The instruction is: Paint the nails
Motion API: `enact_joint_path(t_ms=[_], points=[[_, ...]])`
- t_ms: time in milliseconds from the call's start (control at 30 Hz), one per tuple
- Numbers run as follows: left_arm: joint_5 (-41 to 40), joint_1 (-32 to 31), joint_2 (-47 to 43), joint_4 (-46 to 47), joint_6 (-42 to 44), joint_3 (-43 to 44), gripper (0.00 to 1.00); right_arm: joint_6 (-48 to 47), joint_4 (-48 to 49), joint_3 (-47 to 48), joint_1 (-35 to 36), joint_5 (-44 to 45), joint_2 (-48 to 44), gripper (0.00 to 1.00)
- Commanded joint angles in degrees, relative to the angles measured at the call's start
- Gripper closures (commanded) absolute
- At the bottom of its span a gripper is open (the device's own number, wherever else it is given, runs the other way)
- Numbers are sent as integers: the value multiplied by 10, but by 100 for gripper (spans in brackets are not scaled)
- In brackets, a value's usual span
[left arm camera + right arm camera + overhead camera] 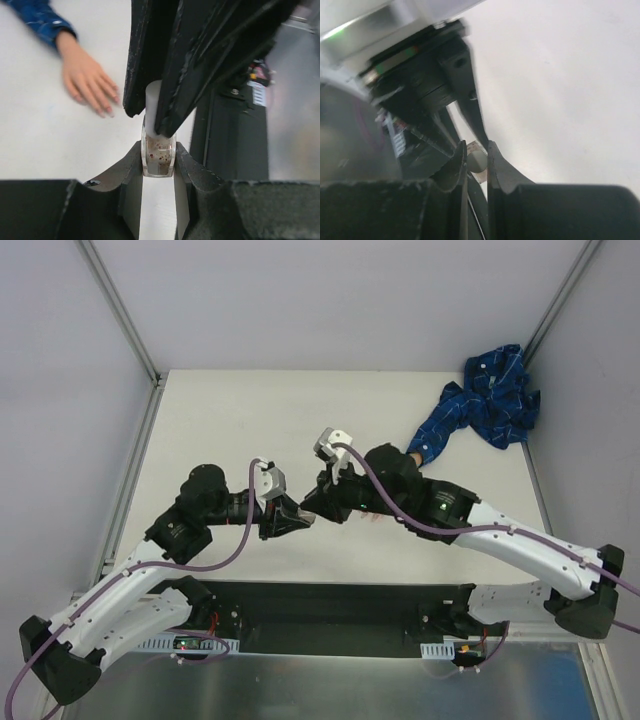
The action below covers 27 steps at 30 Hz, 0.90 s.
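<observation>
My left gripper is shut on a small clear polish bottle flecked with red inside. The bottle's white cap sticks up between the black fingers of my right gripper, which is shut on that cap. Both grippers meet above the table's middle, left gripper beside right gripper. The flesh-coloured mannequin hand lies flat, palm down, to the upper left in the left wrist view. Its nails are tiny and pinkish. From above, my right arm covers most of the hand.
The blue patterned sleeve lies crumpled at the table's back right corner. A metal frame post rises at the back left. The table's near edge meets a dark base rail.
</observation>
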Motion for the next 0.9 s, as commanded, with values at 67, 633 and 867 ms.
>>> enact_joint_path(t_ms=[67, 633, 867], points=[[-261, 4, -23, 28, 36, 5, 100, 308, -218, 151, 141, 535, 155, 100], [-137, 4, -8, 25, 33, 19, 100, 170, -124, 102, 140, 424, 56, 36], [20, 4, 21, 40, 7, 28, 100, 14, -80, 59, 100, 186, -10, 27]])
